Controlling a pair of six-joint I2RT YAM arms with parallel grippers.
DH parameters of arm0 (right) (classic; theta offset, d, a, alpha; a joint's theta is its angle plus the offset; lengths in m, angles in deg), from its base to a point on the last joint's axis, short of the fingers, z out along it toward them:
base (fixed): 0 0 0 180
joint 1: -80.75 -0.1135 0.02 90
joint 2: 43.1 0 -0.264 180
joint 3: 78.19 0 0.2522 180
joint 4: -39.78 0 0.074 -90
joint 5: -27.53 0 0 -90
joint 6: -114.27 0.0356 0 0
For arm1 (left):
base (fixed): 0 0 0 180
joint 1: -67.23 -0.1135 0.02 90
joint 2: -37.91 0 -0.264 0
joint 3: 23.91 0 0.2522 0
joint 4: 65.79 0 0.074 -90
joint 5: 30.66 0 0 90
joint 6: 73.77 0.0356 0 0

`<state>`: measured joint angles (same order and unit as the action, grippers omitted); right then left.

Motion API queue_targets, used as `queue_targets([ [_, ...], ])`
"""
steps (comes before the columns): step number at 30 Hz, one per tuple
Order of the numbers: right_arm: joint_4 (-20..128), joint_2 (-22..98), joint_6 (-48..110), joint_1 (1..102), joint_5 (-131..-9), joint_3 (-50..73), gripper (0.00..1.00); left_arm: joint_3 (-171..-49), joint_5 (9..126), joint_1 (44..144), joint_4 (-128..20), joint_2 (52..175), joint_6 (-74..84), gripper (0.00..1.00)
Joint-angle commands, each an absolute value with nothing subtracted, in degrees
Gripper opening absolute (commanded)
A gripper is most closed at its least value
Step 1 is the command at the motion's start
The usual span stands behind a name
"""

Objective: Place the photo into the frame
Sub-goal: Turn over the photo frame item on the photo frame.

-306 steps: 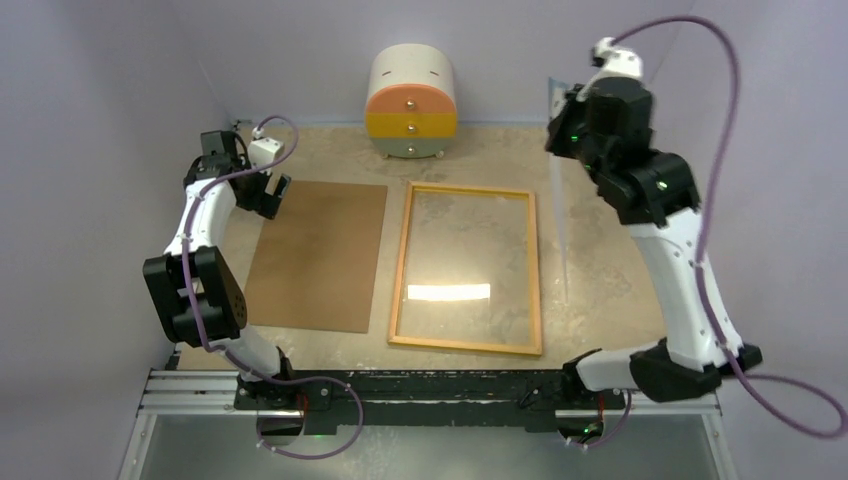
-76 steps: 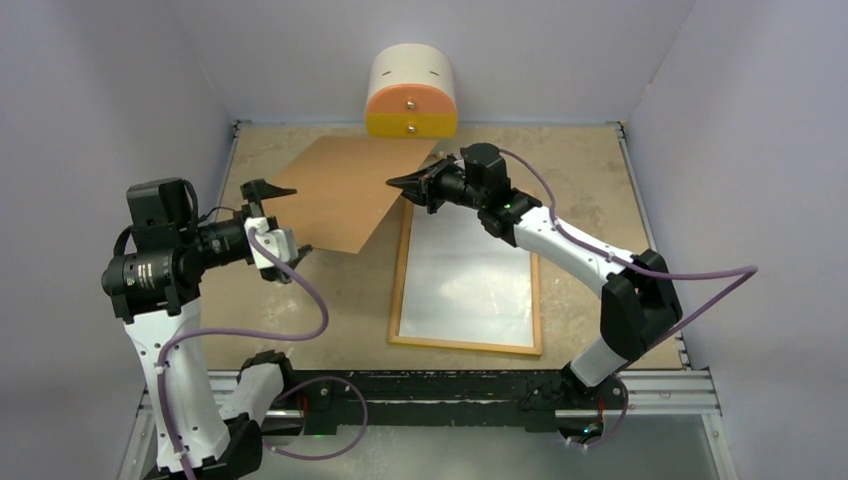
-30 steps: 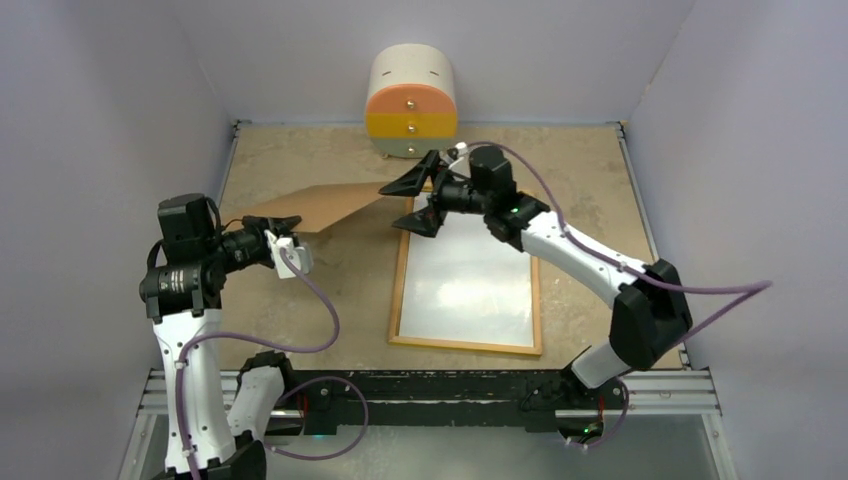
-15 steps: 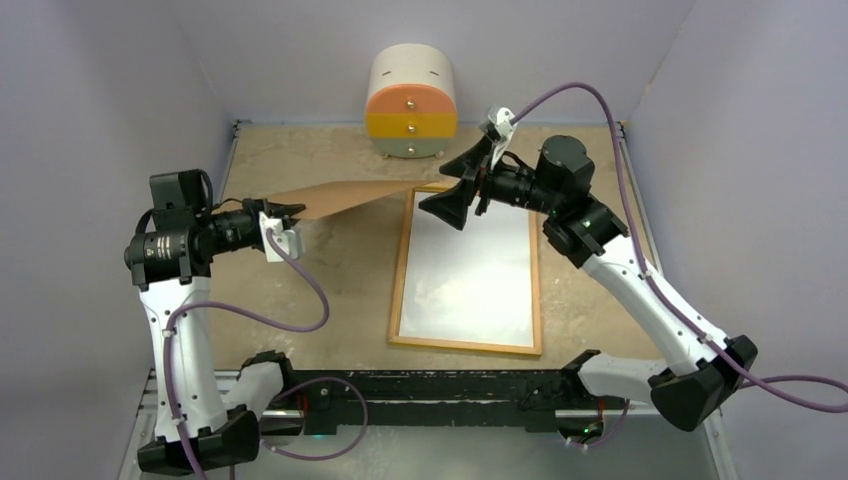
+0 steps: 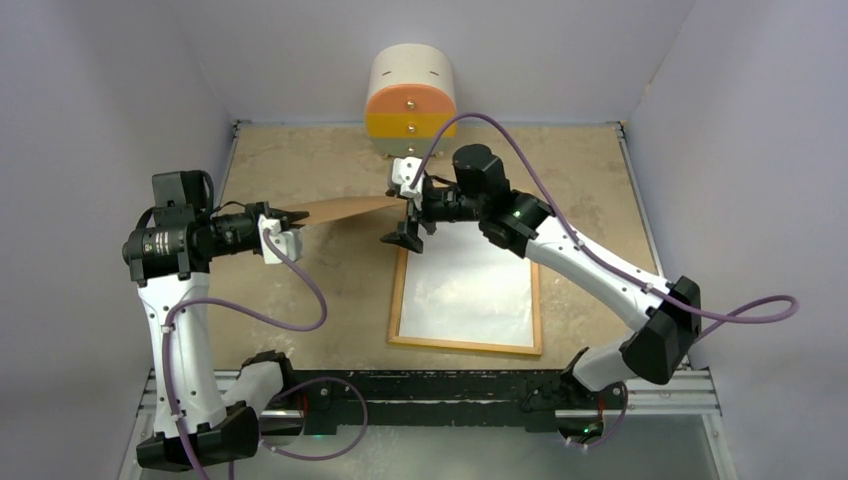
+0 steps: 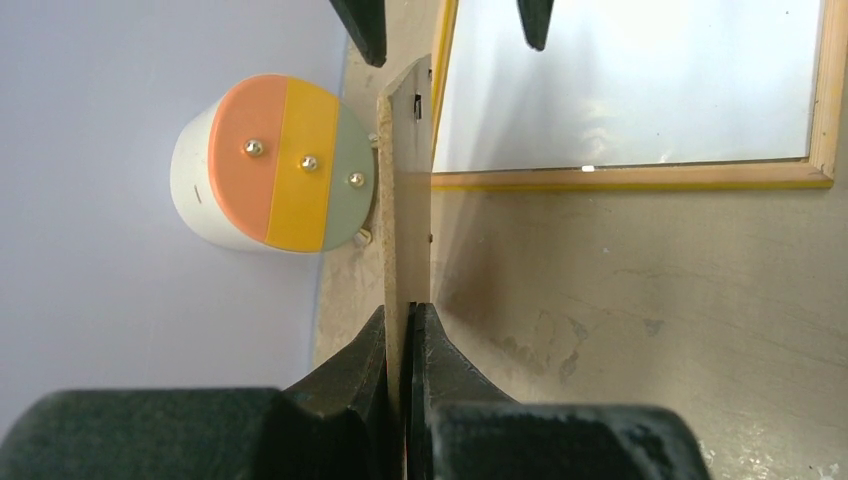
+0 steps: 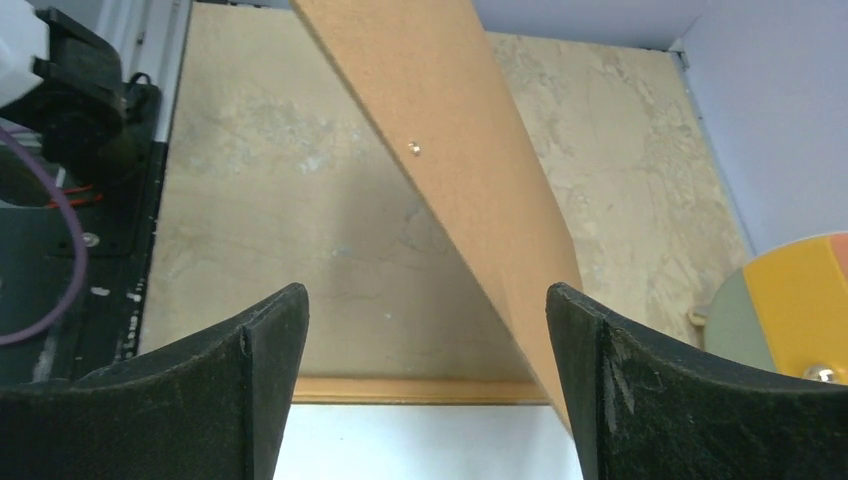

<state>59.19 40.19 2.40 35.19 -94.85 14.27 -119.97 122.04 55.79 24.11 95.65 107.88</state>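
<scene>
The frame point(image 5: 397, 290) lies flat on the table, wood-coloured side up. Inside it the photo point(image 5: 465, 285) lies with its plain white side up. Over the table my left gripper point(image 5: 297, 215) is shut on the near end of the brown backing board point(image 5: 350, 208), held almost edge-on. My right gripper point(image 5: 398, 210) stands open around the board's far end, above the frame's far left corner. In the right wrist view the board point(image 7: 450, 130) runs down beside the right finger point(image 7: 590, 350); contact cannot be told. The left wrist view shows the fingertips point(image 6: 425, 330) pinching the board point(image 6: 405, 200).
A round drawer unit point(image 5: 412, 100) in orange, yellow and grey-green stands at the back wall, just behind the right gripper. Purple cables loop from both arms. The enclosure walls close off the left, right and back sides.
The right arm swung up and away, then came back down to the board's far end. The left gripper closed on the board, which has shifted slightly left.
</scene>
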Motion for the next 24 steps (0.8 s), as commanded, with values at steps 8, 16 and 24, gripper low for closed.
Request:
queue_targets([
  [8,56.1,46.8,-7.0,34.3,-91.4,20.6,0.72,-123.3,127.3,56.2,22.8,95.7,112.7,0.00],
  [16,59.0,51.5,-8.6,33.9,-91.4,25.5,0.41,-123.2,126.5,56.2,22.1,95.6,112.2,0.00],
  [24,45.7,46.8,-0.5,33.9,-84.8,18.8,0.00,-112.7,125.2,56.1,-18.2,88.5,73.0,0.79],
])
